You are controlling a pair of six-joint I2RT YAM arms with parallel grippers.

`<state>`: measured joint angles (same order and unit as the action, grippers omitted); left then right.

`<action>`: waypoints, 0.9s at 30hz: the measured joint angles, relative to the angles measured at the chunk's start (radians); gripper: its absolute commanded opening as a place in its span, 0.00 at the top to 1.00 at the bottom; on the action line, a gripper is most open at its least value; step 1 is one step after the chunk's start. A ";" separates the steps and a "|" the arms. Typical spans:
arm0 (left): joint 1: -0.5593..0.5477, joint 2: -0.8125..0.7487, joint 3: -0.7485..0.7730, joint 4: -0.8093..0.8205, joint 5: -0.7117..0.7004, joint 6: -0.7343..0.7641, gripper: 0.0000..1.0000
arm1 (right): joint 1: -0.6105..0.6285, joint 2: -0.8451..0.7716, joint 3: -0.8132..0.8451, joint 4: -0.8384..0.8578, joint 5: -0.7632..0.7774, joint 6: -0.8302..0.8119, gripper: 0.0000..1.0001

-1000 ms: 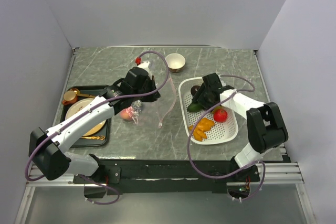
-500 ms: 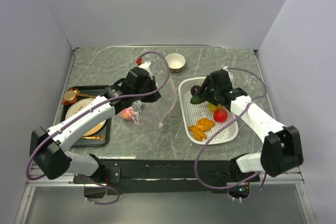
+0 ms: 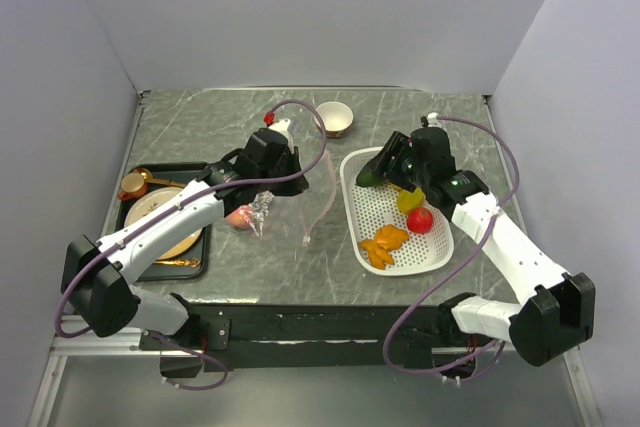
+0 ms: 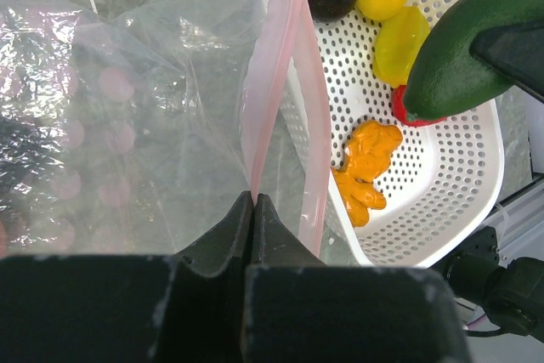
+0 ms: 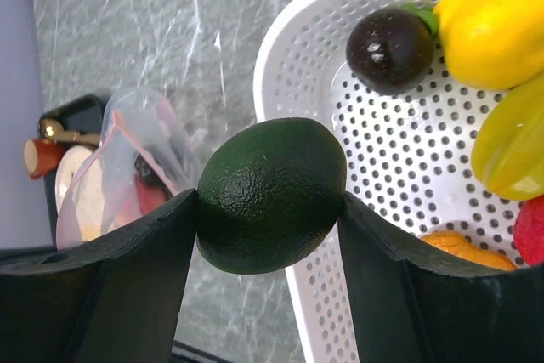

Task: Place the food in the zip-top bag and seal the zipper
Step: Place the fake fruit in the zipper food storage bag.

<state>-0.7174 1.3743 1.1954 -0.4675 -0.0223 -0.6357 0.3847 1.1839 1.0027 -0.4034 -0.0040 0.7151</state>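
Pale, plain walls (image 3: 300,17) close in three sides of a grey marbled table (image 3: 200,122). On its left sits a black tray (image 3: 196,265) of gold dishes, on its right a white perforated basket (image 3: 378,212), and between them the zip-top bag (image 3: 295,202) is held up off the stone. A small bowl (image 3: 334,119) stands at the back. All this can be seen together only from overhead.

From the left wrist it is clear that the left gripper (image 4: 253,201) is pinched tight on one lip of the pink zipper (image 4: 276,82), while the other lip hangs apart, leaving the mouth gaping toward the basket.

The right wrist shows the right gripper (image 5: 270,210) with its jaws wide, clamped on a round dark green piece (image 5: 272,184) over the basket's far left corner. A dark brown piece (image 5: 391,48) and a yellow one (image 5: 497,27) lie behind it. Overhead adds orange pieces (image 3: 383,244) and a red one (image 3: 421,219) in the basket, and a pinkish piece (image 3: 240,216) inside the bag.
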 measured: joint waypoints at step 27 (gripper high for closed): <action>0.000 -0.001 0.000 0.015 0.008 -0.004 0.99 | 0.257 0.235 0.230 -0.033 -0.076 -0.134 0.50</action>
<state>-0.7174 1.3731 1.1954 -0.4526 -0.0143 -0.6399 0.6422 1.4185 1.2324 -0.4366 -0.0799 0.5812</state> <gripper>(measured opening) 0.023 0.699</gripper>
